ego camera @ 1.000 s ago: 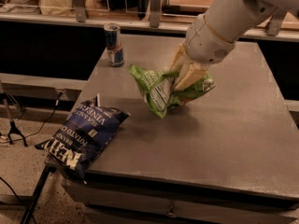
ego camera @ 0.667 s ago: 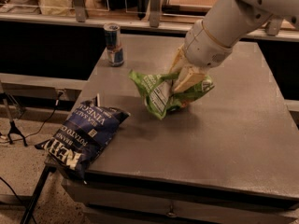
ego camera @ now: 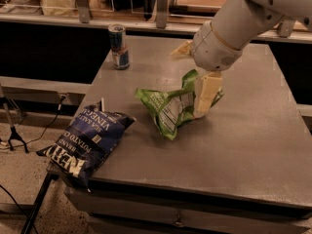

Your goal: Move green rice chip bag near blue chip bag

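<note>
The green rice chip bag (ego camera: 168, 108) lies crumpled on the grey table (ego camera: 243, 145) near its middle, with the white label panel facing me. Its right end stands up against one cream finger (ego camera: 207, 94). My gripper (ego camera: 187, 83) is right above that end with its jaws spread. The other finger (ego camera: 180, 48) is up and clear of the bag. The blue chip bag (ego camera: 90, 140) lies at the table's front left corner and hangs partly over the edge. A gap of bare table separates it from the green bag.
A blue-and-silver drink can (ego camera: 118, 45) stands at the table's back left. A counter with racks and containers (ego camera: 146, 4) runs behind the table. Cables and a stand leg (ego camera: 12, 130) lie on the floor at the left.
The green bag has dropped lower onto the table. The gripper's fingers have spread apart, and the near one now reaches further down beside the bag.
</note>
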You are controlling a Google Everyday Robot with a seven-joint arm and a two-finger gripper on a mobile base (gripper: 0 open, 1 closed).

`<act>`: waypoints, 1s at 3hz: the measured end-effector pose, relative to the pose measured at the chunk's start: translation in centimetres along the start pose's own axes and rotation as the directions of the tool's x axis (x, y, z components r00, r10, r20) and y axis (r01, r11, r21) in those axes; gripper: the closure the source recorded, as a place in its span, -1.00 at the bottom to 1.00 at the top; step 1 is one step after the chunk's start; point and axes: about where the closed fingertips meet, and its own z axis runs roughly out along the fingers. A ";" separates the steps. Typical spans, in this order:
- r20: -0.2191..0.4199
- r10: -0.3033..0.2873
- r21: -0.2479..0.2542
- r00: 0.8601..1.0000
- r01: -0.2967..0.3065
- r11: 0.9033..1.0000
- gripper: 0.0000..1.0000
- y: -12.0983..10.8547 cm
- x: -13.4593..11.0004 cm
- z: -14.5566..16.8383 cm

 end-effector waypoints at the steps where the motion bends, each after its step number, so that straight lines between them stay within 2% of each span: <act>1: -0.005 -0.009 0.004 1.000 0.009 1.000 -1.00 0.4 -0.2 -0.9; 2: -0.013 -0.006 0.047 1.000 0.007 0.999 -1.00 1.3 0.1 -4.4; 3: -0.001 0.017 0.081 1.000 -0.017 0.997 -1.00 1.5 1.8 -6.9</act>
